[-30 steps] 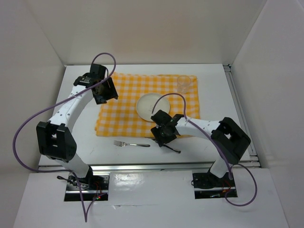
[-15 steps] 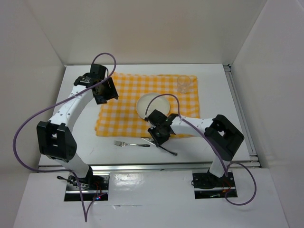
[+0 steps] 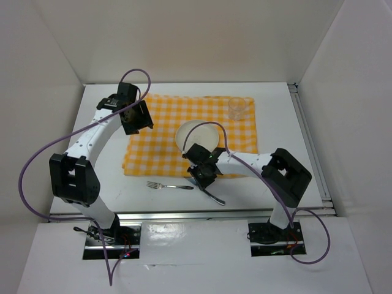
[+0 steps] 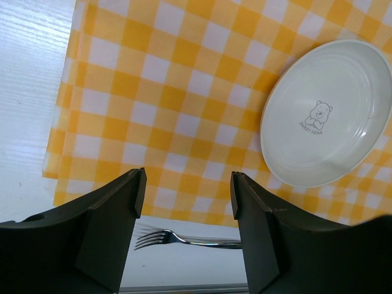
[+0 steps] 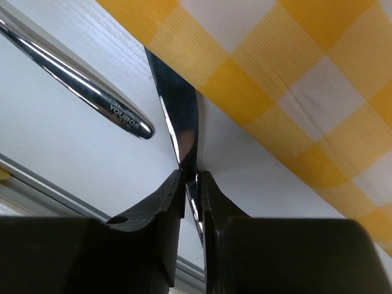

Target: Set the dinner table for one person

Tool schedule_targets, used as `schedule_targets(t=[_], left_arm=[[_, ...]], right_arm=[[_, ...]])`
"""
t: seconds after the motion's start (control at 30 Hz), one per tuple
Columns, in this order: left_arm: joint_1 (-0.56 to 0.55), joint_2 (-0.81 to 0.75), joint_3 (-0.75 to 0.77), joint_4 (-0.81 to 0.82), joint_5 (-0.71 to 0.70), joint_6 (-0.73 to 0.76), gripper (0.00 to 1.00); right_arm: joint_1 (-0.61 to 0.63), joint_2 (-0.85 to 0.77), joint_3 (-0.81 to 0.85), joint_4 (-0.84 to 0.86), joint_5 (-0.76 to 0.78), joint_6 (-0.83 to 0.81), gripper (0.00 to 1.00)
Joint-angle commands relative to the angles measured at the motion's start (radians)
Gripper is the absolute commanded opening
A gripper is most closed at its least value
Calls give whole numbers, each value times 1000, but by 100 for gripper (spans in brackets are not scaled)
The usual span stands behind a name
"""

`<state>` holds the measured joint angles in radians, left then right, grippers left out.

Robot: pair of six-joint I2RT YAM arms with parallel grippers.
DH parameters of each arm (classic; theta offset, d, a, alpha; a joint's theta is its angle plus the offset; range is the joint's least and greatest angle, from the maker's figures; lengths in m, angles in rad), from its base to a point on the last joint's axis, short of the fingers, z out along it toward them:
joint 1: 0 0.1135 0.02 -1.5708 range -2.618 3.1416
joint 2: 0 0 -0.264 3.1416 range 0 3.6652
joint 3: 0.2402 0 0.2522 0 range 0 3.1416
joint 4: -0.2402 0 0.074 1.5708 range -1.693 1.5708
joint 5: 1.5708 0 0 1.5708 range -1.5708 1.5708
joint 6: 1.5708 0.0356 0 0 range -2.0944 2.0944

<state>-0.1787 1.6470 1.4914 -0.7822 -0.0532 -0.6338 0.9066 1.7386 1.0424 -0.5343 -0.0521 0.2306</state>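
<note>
right fingers [image 5: 162,208] clenched on thin metal utensil [image 5: 180,122], edge-on, kind unclear | left fingers [image 4: 113,220] released, above checked cloth [image 4: 153,92] | counter [image 3: 275,116] white, beneath everything, cloth covering its middle | fork [image 4: 184,237] handle hidden behind a finger

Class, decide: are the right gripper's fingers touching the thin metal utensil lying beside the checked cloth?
Touching. The right wrist view shows both fingers of the right gripper pressed against the sides of the thin metal utensil, with no gap showing.
</note>
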Motion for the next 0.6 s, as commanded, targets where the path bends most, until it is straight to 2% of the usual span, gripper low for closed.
schedule_targets(t=[0.0, 0.2, 0.57], left_arm=[[5, 4, 32, 26, 10, -1, 74], [5, 4, 32, 26, 10, -1, 74], [5, 4, 32, 26, 29, -1, 74]], right_arm=[[20, 2, 47, -82, 67, -30, 0], [20, -7, 111, -159, 98, -74, 0], [20, -27, 111, -181, 121, -111, 0]])
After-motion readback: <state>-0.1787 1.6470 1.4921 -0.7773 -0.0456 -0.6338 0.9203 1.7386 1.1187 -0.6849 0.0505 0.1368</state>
